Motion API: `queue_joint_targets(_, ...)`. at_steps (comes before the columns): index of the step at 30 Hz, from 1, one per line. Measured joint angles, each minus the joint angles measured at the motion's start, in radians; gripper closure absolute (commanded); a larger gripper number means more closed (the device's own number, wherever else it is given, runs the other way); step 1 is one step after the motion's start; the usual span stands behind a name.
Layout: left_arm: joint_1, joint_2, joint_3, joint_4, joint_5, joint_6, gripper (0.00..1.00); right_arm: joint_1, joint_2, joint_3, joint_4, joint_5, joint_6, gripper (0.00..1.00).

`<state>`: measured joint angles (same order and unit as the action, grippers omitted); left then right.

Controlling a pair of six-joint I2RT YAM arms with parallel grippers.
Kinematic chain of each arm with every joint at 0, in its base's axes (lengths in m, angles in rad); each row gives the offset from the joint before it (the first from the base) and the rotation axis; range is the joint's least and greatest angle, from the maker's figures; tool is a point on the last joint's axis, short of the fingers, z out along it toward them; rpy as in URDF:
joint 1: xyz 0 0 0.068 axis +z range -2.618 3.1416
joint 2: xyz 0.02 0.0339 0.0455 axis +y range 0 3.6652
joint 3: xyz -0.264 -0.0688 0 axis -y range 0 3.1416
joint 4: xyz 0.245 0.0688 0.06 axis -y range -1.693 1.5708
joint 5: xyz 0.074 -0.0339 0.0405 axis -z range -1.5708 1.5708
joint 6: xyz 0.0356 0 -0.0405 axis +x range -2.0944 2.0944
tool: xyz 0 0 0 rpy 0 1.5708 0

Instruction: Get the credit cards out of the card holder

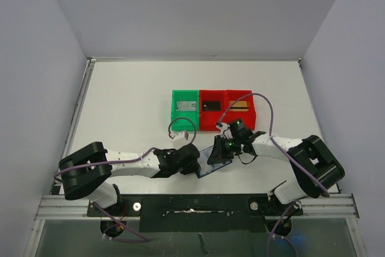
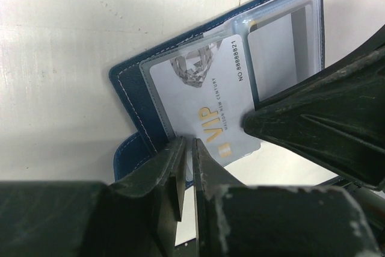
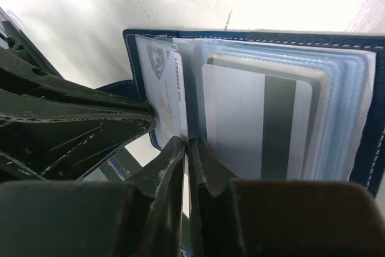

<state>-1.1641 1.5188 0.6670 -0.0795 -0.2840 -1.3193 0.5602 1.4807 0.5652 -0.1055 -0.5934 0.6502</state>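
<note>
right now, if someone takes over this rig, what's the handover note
Left claw: shut on the open card holder.
Right claw: shut on the VIP card, which sits in a clear pocket.
Done: silver-grey card in the green tray, black card and gold-orange card in the red trays.
Left to do: pull the VIP card, then the striped card in the other pockets.

Bright, soft light comes from above. The white table (image 1: 126,106) glows almost too bright up close. Soft grey shadows lie under the arms (image 1: 129,162). Close to each wrist lens, the dark fingers (image 2: 162,209) look blurry; the silver card (image 2: 198,100) looks sharp.
</note>
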Motion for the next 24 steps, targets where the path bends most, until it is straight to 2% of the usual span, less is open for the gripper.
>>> queue_joint_targets(2, 0.0, 0.0, 0.0, 0.0, 0.0, 0.0, 0.91, -0.011, -0.004, 0.0, 0.001, -0.016, 0.0, 1.0)
queue_joint_targets(13, 0.0, 0.022, 0.013, 0.011, 0.002, 0.0, 0.92, -0.084, -0.02, -0.053, 0.04, -0.116, -0.013, 1.0)
queue_joint_targets(24, -0.005, 0.04, 0.046, -0.026, -0.002, 0.034, 0.93, -0.14, -0.108, -0.146, 0.093, -0.113, 0.053, 1.0)
